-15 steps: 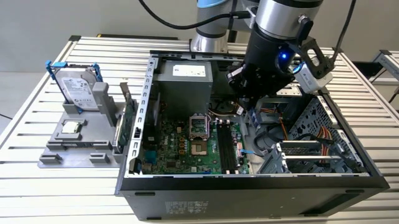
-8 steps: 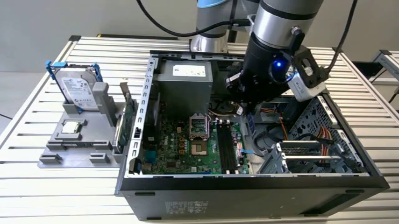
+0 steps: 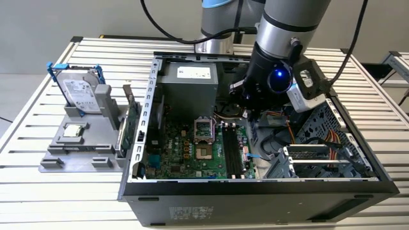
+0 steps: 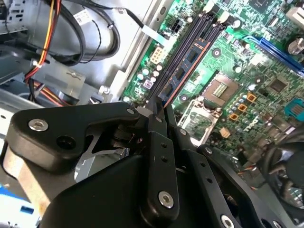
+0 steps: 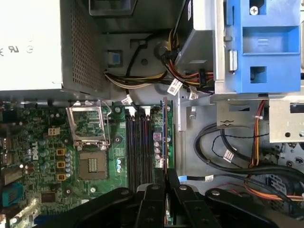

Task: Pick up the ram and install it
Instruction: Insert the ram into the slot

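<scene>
One gripper (image 4: 159,111) reaches down into the open case (image 3: 255,184), low over the motherboard (image 3: 191,153), at centre-right of the exterior view. Its black fingers (image 5: 164,178) are pressed close together on the near end of the ram (image 4: 183,71), which stands on edge between them and runs away from the fingertips along the row of long black slots (image 5: 140,142). In the first wrist view the ram (image 5: 165,137) shows as a thin upright strip just beside the slots, on their side nearest the drive cage, rising from the fingers at bottom centre of the frame toward the power supply (image 5: 31,45). In the second wrist view it runs diagonally from the fingertips at mid-frame to the upper right, its dark chips showing on the blue-green board. It is held in the air, off to the side of the slots; it is not seated. The empty socket (image 5: 90,126) lies left of the slots
</scene>
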`<state>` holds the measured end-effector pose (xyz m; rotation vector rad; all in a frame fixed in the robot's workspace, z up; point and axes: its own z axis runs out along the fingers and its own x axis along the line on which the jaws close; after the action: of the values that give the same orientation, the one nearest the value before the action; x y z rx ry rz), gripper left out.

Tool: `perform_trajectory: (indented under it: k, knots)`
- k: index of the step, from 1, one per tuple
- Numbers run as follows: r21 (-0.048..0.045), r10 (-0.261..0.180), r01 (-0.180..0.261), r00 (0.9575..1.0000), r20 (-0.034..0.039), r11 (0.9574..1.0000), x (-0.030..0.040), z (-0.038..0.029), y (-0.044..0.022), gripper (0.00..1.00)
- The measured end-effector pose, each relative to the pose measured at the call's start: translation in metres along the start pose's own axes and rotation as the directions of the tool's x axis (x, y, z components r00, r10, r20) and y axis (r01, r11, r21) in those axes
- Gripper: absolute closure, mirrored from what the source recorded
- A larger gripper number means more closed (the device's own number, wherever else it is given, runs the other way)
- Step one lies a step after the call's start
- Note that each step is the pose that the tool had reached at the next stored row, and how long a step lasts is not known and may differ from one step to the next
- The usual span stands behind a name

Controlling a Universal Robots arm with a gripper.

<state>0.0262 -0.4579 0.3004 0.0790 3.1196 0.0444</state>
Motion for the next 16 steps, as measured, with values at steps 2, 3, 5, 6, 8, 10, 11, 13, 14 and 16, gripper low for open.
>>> perform_trajectory:
  k: [2,3,5,6,8,10,11,13,14,16]
  knots:
    - [0.0005,0.001,-0.001,1.0,0.0,1.0,0.0003,0.0027,-0.0001,1.0]
    - [0.0016,0.001,-0.001,1.0,0.0,1.0,0.0003,0.0027,-0.0001,1.0]
    - [0.003,0.001,-0.001,1.0,0.0001,1.0,0.0003,0.0027,-0.0001,1.0]
    - [0.003,0.001,-0.001,1.0,0.0006,1.0,0.0003,0.0038,-0.0001,1.0]
    - [0.003,0.003,-0.003,1.0,0.0007,1.0,0.0004,0.0074,0.0002,1.0]
    - [0.0029,0.003,-0.003,1.0,0.0007,1.0,0.0005,0.0112,0.0002,1.0]
    - [0.003,0.003,-0.003,1.0,0.0007,1.0,0.0005,0.013,0.0001,1.0]
    - [0.0031,0.003,-0.003,1.0,0.0007,1.0,0.0008,0.0167,0.0,1.0]
    - [0.003,0.003,-0.003,1.0,0.0007,1.0,0.001,0.0184,-0.0001,1.0]
    - [0.0028,-0.008,0.008,1.0,0.0004,1.0,0.0017,0.022,-0.0002,1.0]
